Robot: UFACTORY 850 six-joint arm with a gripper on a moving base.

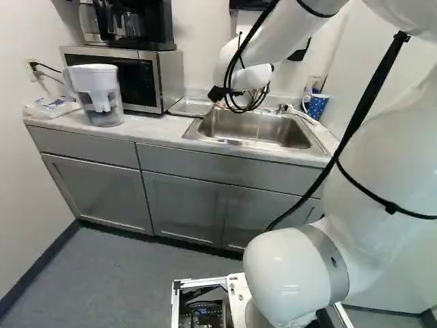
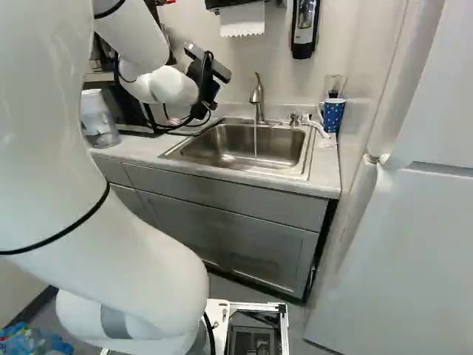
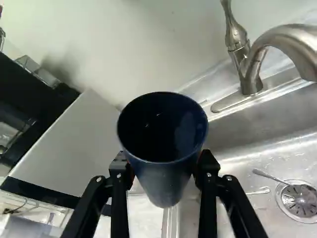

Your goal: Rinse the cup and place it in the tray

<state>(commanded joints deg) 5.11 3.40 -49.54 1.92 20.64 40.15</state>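
Above the counter just left of the sink, the gripper (image 2: pixel 207 85) shows partly in the right base view, its fingers hidden there. Seen from the wrist, the gripper (image 3: pixel 164 166) is shut on a dark blue cup (image 3: pixel 161 182), a finger on either side, its open mouth facing the camera. The base views do not show this cup clearly. A shallow metal tray (image 1: pixel 191 106) lies on the counter between microwave and sink, below the gripper. In the right base view a thin stream of water (image 2: pixel 256 140) falls from the faucet (image 2: pixel 257 97) into the sink (image 2: pixel 222 144).
Left of the tray stand a microwave (image 1: pixel 151 76) with a coffee maker (image 1: pixel 140 26) on top and a water pitcher (image 1: pixel 102 102). A dotted blue mug (image 2: pixel 332 115) is right of the sink. A spoon (image 3: pixel 270 176) lies by the drain (image 3: pixel 299 199). A white fridge (image 2: pixel 414 222) stands at the right.
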